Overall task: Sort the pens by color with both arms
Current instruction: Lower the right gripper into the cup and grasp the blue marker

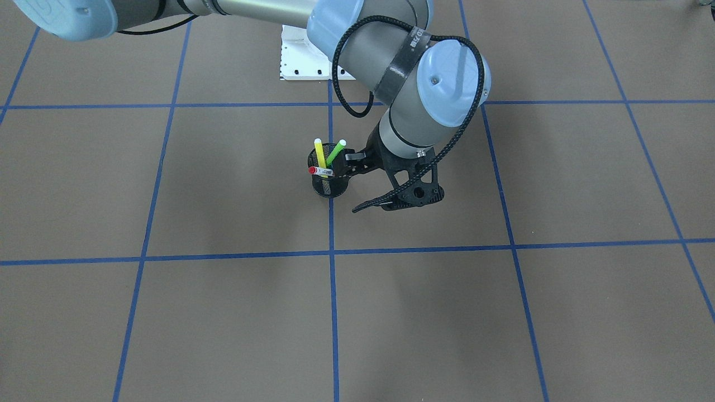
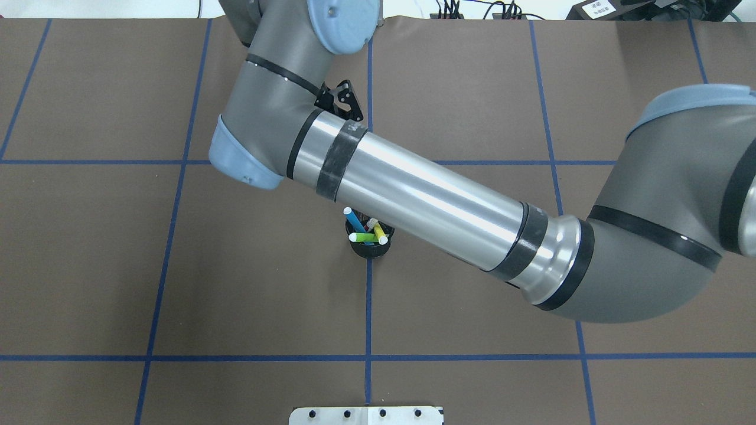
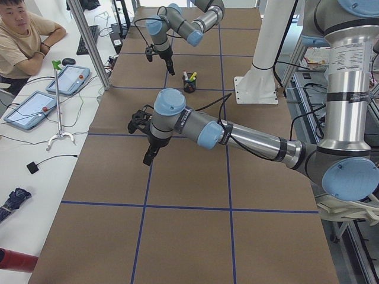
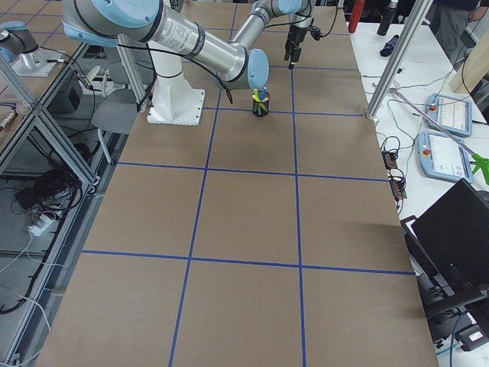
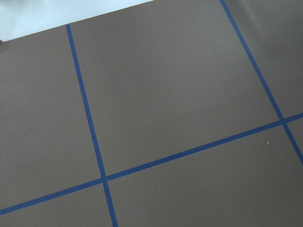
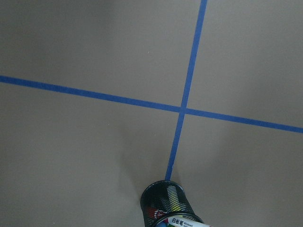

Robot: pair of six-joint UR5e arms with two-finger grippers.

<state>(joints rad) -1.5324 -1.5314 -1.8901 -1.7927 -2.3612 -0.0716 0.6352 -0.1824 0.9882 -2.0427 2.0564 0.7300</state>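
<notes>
Pens (image 2: pixel 363 236) all stand bunched in the mesh cup (image 1: pixel 329 188) in the middle of the counter (image 1: pixel 223 312), so sorting looks unstarted. Right tool (image 1: pixel 356 184) hovers just beside the cup, spread wide and empty; next it likely must centre over one cap and descend. Barrels lean steeply, caps up, splaying outward. Left tool (image 3: pixel 144 133) hangs well apart; I cannot tell its spread.

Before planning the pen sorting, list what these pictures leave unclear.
Red-capped pen: overhead, the right arm covers most of it.
Right hand: overhead, mostly behind that arm; front view leaves contact with the cup unclear.
Left hand: only in the left side view.
Cup: cut by the right wrist view's bottom edge.
</notes>
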